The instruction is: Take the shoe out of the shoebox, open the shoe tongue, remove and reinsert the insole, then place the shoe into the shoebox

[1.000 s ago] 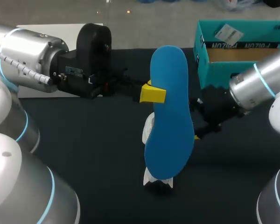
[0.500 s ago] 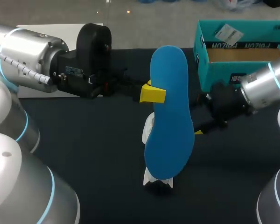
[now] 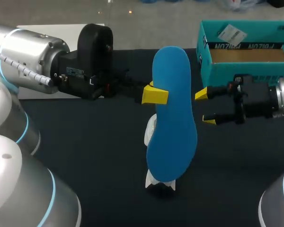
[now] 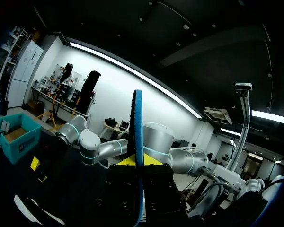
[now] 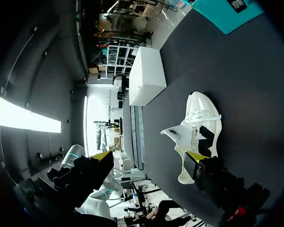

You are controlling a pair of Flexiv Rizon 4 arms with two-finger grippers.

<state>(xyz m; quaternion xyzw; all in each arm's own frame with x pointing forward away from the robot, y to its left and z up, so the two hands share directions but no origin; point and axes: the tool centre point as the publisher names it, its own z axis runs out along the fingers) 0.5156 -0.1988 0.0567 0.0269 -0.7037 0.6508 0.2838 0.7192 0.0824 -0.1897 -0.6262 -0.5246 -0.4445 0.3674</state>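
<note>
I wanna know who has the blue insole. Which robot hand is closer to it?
The left. The left gripper is clamped on the edge of the blue insole, holding it up on end. The right gripper hangs open just off its other edge, apparently not touching.

Upright over the white shoe (image 3: 151,134), the blue insole (image 3: 171,118) blocks our path across the middle. We see a gap between it and our right fingers (image 3: 201,94), the shoebox (image 3: 236,72) just beyond them, and bare counter (image 3: 99,156) on the near side.

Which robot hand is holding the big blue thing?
The left gripper: it is shut on the upright blue insole. The right gripper beside it is open and empty.
</note>
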